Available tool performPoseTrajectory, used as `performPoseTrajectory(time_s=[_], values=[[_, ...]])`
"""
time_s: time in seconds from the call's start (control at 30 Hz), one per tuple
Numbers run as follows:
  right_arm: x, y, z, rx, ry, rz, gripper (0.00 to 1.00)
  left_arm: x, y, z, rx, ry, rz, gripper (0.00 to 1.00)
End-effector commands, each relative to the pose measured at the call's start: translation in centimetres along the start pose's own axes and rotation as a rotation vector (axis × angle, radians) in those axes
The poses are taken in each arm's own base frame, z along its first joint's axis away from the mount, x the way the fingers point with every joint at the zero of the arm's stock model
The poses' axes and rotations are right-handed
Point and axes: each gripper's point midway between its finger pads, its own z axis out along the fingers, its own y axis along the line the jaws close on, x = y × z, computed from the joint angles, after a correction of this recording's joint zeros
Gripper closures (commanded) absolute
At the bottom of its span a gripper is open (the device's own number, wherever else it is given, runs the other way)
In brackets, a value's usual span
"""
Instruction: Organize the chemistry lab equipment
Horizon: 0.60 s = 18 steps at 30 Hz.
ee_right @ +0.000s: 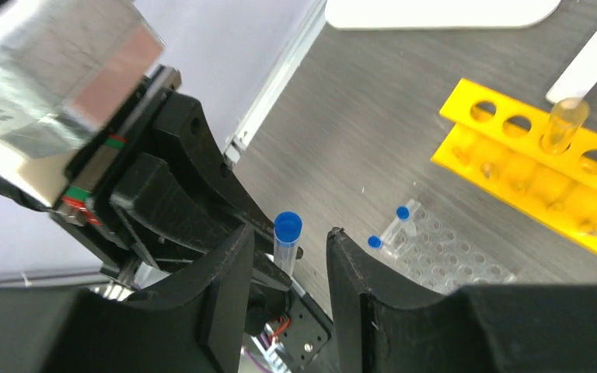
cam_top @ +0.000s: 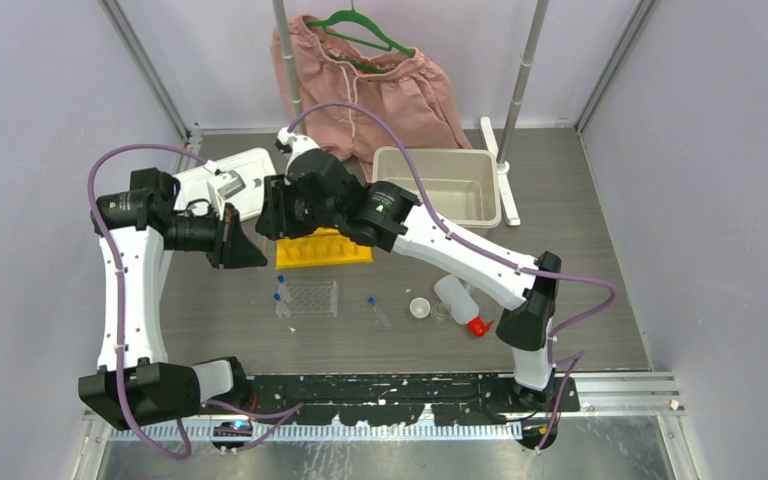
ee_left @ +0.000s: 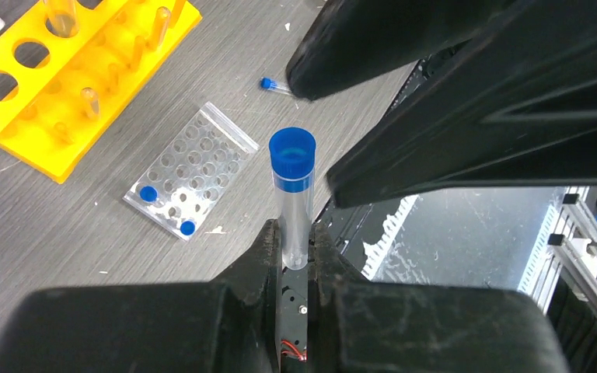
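Note:
My left gripper is shut on the lower end of a clear blue-capped tube and holds it upright above the table. My right gripper is open, one jaw on each side of that tube, not touching it. In the top view the two grippers meet, left and right, just left of the yellow holed rack. The clear grid rack holds two blue-capped tubes. A loose tube lies on the table. The white dish and red-capped squeeze bottle lie at the right.
A beige bin stands at the back right, a white tray at the back left. Pink shorts on a green hanger hang on the rail behind. The yellow rack holds a clear tube.

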Motion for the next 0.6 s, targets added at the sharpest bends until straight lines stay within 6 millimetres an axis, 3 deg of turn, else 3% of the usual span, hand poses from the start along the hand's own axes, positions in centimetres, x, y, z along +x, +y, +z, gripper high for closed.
performPoseTrajectory(time_s=[0.0, 0.17, 0.57], values=[[1.46, 1.29, -0.92, -0.057, 0.102, -0.050, 0.55, 0.29, -1.17, -0.27, 0.004, -0.002, 0.076, 1.00], [1.93, 1.34, -0.38, -0.058, 0.129, -0.058, 0.56, 0.60, -1.52, -0.17, 0.011, 0.009, 0.096, 1.00], [1.94, 1.01, -0.21, -0.052, 0.130, -0.076, 0.74, 1.22, -1.51, -0.11, 0.011, 0.027, 0.114, 1.00]])
